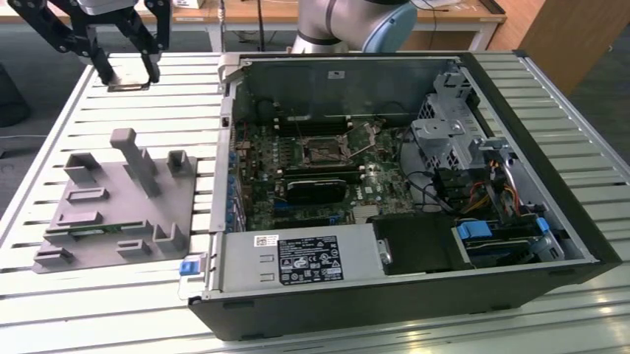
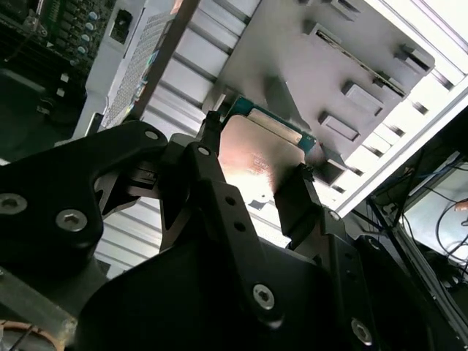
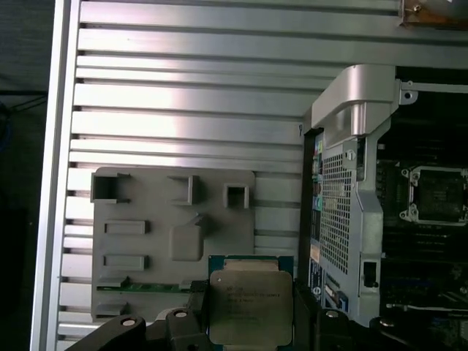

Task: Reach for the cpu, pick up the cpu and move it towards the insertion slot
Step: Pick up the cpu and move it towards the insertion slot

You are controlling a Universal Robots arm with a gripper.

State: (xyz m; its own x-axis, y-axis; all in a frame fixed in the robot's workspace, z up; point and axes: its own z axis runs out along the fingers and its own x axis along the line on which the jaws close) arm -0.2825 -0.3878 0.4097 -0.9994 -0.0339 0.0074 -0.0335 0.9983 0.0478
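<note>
In the exterior view you see one claw [image 1: 126, 74] hanging above the slatted table [image 1: 128, 103], at the far corner on the exterior view's left. Its two black fingers [image 1: 150, 68] are clamped on one small flat chip, the cpu [image 1: 128, 86], held clear of the table. Below the claw and nearer the camera lies one grey holder [image 1: 118, 203] with several upright pegs and shallow pockets. To the claw's side, toward the exterior view's right, sits one open case [image 1: 394, 184]. On its board you find one slot [image 1: 321, 150], a square socket with a metal frame and dark centre, well apart from the claw. One black heatsink [image 1: 315, 190] lies just beyond the slot, on the nearer side.

In the second wrist view you look down past the claw's [image 2: 256, 164] two fingers [image 2: 296, 197]. They press on opposite edges of the cpu [image 2: 256, 157], whose top glows pale, with a green rim at its far edge. Beyond it you see the holder [image 2: 351, 73].

In the first wrist view the cpu [image 3: 250, 306] shows its silvery top between the two fingers [image 3: 306, 314], claw [image 3: 250, 316] shut on it. Beyond the claw lies the holder [image 3: 146, 219] with one green stick [image 3: 150, 287] in it. Off to the side, the slot [image 3: 437, 194] sits inside the case [image 3: 351, 183].
</note>
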